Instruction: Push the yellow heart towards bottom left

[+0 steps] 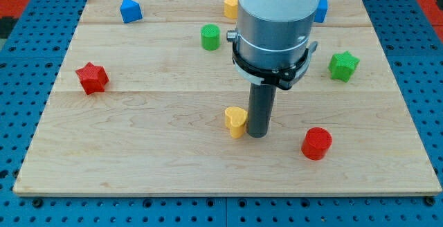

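We find the yellow heart [235, 121] lying on the wooden board [138, 151], a little below the board's middle and slightly toward the view's right of centre. Our tip [257, 134] stands on the board just beside the heart, on its right side as the view has it; the two appear to touch, though we cannot confirm contact. This arm carries no claw, only the dark rod, so there is nothing to report as wide, narrow or holding.

Other blocks noted:
- A red cylinder [317, 143] sits to the view's right of the tip, near it and slightly lower.
- A red star [91, 77] lies near the board's left edge.
- A blue block [130, 10] sits at the upper left.
- A green cylinder [210, 37] stands above the heart.
- A second yellow block [230, 5] and a second blue block [320, 10] at the top edge are partly hidden by the arm; their shapes cannot be told.
- A green star [343, 66] lies at the right.
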Robot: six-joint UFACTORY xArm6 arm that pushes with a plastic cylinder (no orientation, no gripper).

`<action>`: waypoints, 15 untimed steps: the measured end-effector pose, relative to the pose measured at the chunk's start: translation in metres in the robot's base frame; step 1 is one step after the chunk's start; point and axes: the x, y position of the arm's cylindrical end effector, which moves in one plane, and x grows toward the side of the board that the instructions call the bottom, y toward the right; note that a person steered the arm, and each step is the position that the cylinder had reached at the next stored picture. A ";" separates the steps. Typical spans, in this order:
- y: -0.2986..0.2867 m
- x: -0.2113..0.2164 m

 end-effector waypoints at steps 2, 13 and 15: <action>-0.041 -0.013; -0.187 -0.134; -0.147 -0.216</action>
